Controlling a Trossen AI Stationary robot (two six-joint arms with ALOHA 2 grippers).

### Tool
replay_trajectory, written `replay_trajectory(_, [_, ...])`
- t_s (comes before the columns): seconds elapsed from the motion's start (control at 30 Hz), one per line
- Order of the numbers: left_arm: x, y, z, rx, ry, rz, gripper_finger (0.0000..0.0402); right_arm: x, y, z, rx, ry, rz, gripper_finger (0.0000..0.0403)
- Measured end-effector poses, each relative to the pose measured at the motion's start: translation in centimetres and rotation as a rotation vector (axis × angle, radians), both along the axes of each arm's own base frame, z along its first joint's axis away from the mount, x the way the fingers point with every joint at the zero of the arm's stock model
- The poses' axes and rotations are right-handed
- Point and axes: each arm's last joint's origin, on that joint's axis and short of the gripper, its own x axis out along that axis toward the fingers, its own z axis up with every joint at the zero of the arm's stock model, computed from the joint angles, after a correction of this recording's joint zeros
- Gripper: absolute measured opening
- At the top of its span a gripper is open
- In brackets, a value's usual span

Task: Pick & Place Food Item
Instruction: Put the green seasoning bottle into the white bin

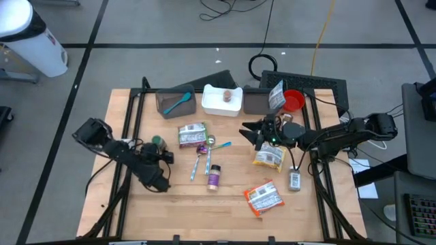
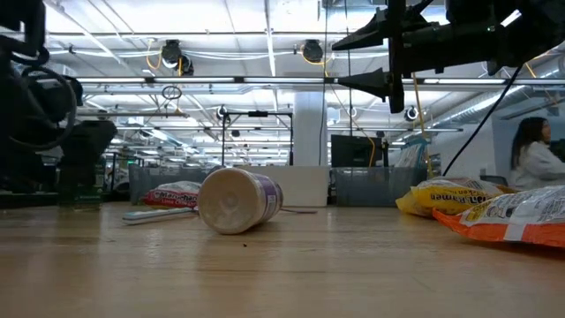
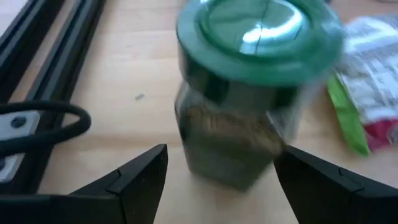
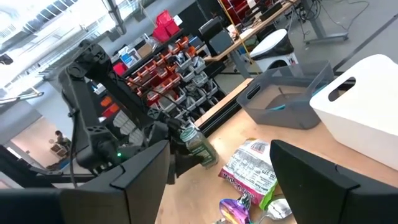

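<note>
Although several food packets lie across the middle of the bench (image 1: 136,197), the item that matters for the coming move looks to be the green-lidded jar (image 3: 249,93), which stands upright toward the left edge of the bench, about midway between its far and near edges. The left claw (image 3: 221,177) is open, its two fingers spread wide, and the jar sits straight ahead of it, centred on the gap between them. The jar's long axis is vertical, lid up, while the claw comes at it on a downward slant, so the fingers flank the glass body below the lid, one on each side. The jar's base is just ahead of the fingertips, not yet between them, and nothing is touching it as far as the left wrist view shows. My judgement is that a short straight advance would bring the body into the gap, after which closing would take it across its width.

From above, the jar (image 1: 158,141) shows just beside the left claw (image 1: 163,155), far nearer to it than to the right arm. The right claw (image 1: 253,133) hangs above the bench right of centre, raised off the surface, also open and holding nothing, with a yellow snack bag (image 1: 268,158) just near of it. It appears to be waiting. A green-and-white packet (image 1: 191,134) lies on the bench just right of the jar, close enough that a sideways drift of the left claw could nudge it.
</note>
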Motion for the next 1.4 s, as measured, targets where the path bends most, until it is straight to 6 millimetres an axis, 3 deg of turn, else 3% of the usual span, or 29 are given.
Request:
replay_trajectory(0.43, [0.1, 2.9, -2.6, 0.014, -0.086, 0.012, 0.0296, 0.0, 0.1, 0.0, -0.028, 0.009, 0.022, 0.0270])
replay_trajectory(0.93, [0.1, 2.6, -3.2, -0.024, -0.078, -0.049, 0.0294, 0.0, 0.1, 0.0, -0.028, 0.010, 0.022, 0.0270])
replay_trajectory(1.2, [0.1, 2.6, -3.2, -0.035, -0.073, -0.045, 0.0211, 0.0, 0.1, -0.4, -0.025, 0.047, 0.022, 0.0270])
replay_trajectory(1.4, [0.1, 2.6, -3.2, -0.037, -0.075, -0.044, 0.0206, 0.0, 0.1, -0.4, -0.027, 0.047, 0.022, 0.0270])
